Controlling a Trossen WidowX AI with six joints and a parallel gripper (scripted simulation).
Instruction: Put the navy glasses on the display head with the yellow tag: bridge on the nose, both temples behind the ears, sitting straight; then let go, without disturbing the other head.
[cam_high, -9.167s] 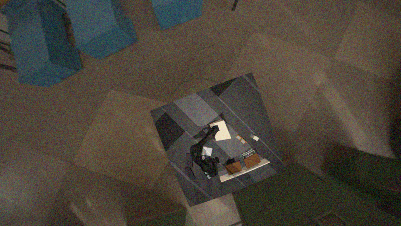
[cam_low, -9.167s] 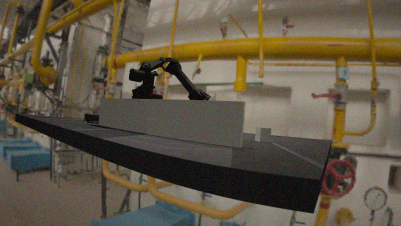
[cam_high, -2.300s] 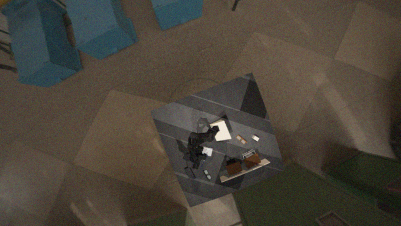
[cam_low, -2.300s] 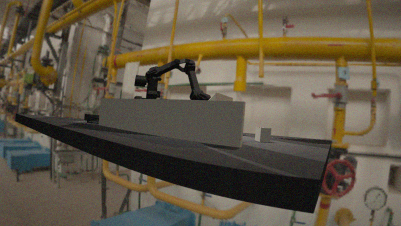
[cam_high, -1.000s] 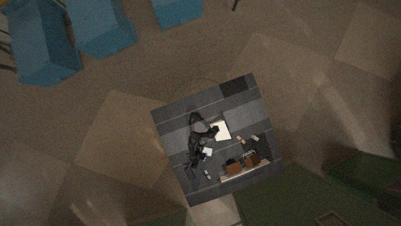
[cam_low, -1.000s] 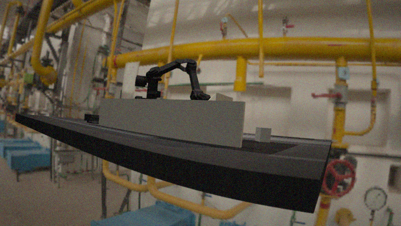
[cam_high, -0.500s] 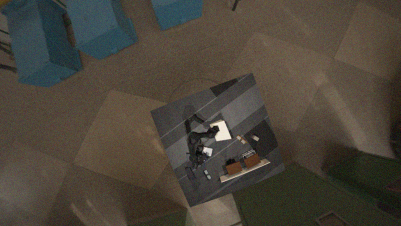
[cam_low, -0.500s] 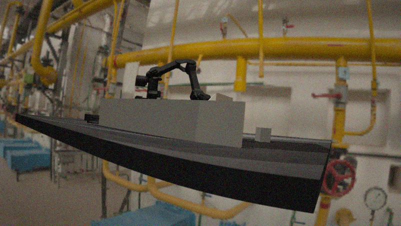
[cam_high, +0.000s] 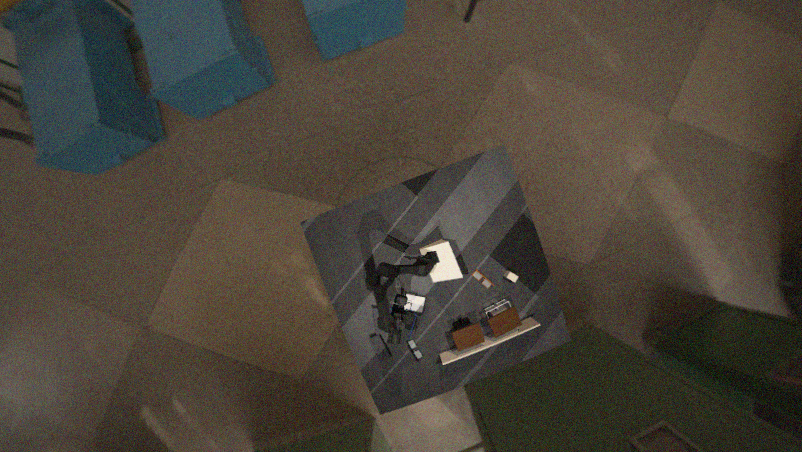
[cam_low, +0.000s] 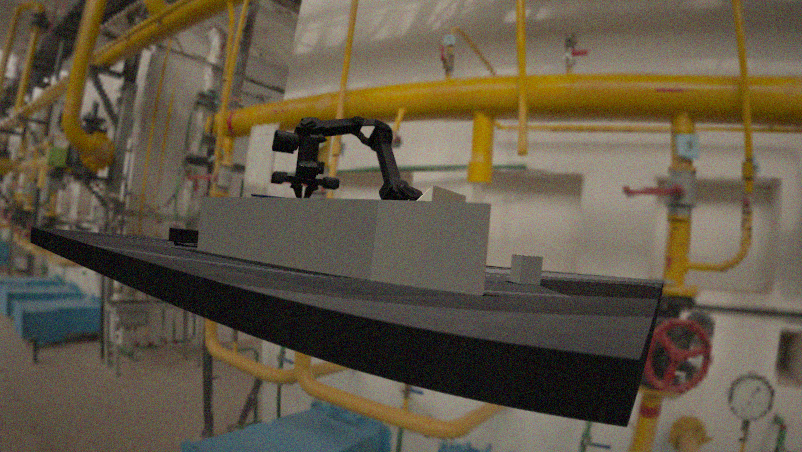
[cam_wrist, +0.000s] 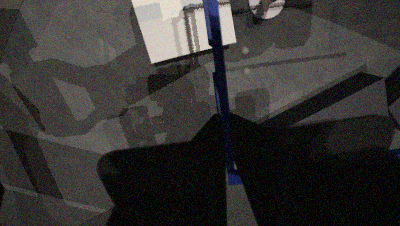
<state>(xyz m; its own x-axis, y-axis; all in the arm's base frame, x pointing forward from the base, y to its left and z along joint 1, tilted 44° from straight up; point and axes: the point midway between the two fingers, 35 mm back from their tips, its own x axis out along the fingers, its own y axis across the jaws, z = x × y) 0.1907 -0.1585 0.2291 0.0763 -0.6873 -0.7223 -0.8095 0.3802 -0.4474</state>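
Observation:
My gripper (cam_wrist: 222, 119) (cam_high: 399, 310) (cam_low: 306, 191) is shut on the navy glasses. In the wrist view a thin blue bar of the navy glasses (cam_wrist: 218, 80) runs straight up from between the dark fingers; the rest of the frame is hidden. Seen from above, the gripper hangs over the table left of two brown display heads (cam_high: 467, 336) (cam_high: 503, 321), which stand beside an upright pale wall. I cannot tell which head bears the yellow tag. In the side view a grey wall (cam_low: 342, 235) hides the heads.
A white card (cam_high: 415, 303) (cam_wrist: 165, 35) lies under the gripper. The arm's base stands by a white plate (cam_high: 447, 263). Small flat pieces (cam_high: 480, 277) (cam_high: 511, 275) lie behind the heads, and small items (cam_high: 414, 349) (cam_high: 379, 342) lie near the front left.

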